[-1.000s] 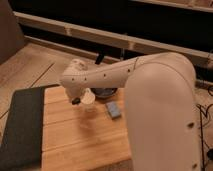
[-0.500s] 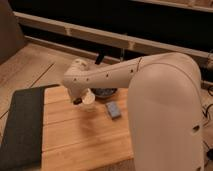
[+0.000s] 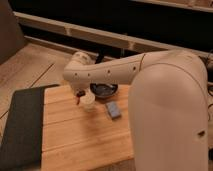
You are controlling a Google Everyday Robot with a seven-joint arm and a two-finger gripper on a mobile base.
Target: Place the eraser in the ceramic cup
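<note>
Cream-white and smooth, the robot's arm point(image 3: 125, 72) reaches in from the bulky shoulder on the right. It lies almost level across the scene, and the wrist bends down at the far left end. Below that bend hangs the pincer point(image 3: 80, 94), well above the pale wooden plank tabletop point(image 3: 85, 140). Whether it is apart or clamped I cannot tell.

A small dark shape at its tip may be the small black rectangular eraser point(image 3: 78, 99); I cannot make it out for certain. Just beside the pincer, to the right as I look, stands the small glossy cream ceramic cup point(image 3: 89, 103). Beyond that sits a wide, dark, shallow bowl point(image 3: 104, 90), and nearer me a grey-blue rectangular block point(image 3: 113, 110) lies flat. Well off to the pincer's other side, a dark grey mat point(image 3: 20, 125) covers the tabletop's edge. Behind it are wood flooring and a dark shelf.
</note>
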